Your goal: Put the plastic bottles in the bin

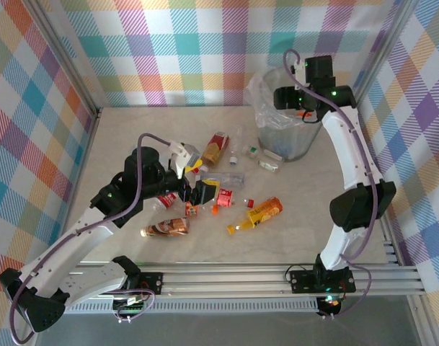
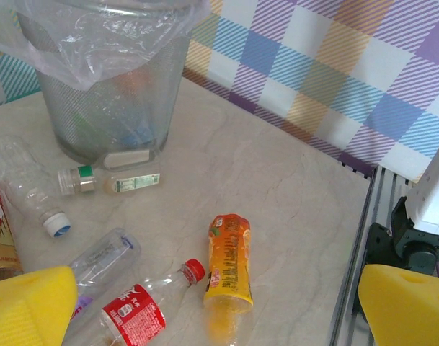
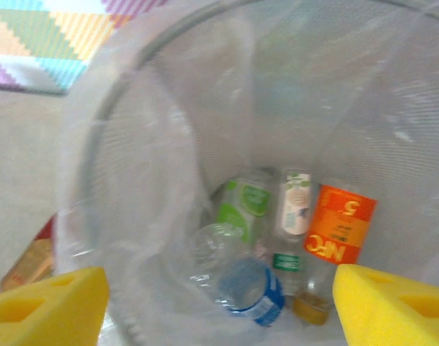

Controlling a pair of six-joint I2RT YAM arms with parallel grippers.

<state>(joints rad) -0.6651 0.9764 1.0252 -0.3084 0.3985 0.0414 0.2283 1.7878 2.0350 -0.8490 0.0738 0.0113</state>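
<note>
Bottles (image 1: pixel 169 228) lie scattered over the middle of the table (image 1: pixel 313 238) in the top view, an orange bottle (image 1: pixel 263 211) at their lower right and a clear bottle (image 1: pixel 269 165) just below the bin (image 1: pixel 284 140), which stands at the upper right. Right gripper (image 1: pixel 304 111) hangs over the bin's mouth; its wrist view looks down inside, yellow pads (image 3: pixel 46 306) at the two lower corners, spread wide with nothing between them. On the bin's bottom lie an orange-label bottle (image 3: pixel 339 231), a green-label bottle (image 3: pixel 246 204) and a blue-label bottle (image 3: pixel 253 288), among others. Left gripper (image 1: pixel 195 174) hovers above the bottles at centre, jaws wide and empty; in its wrist view a red-label bottle (image 2: pixel 136 315) and the orange bottle lie on the table low in the frame, with the bin at the upper left.
</note>
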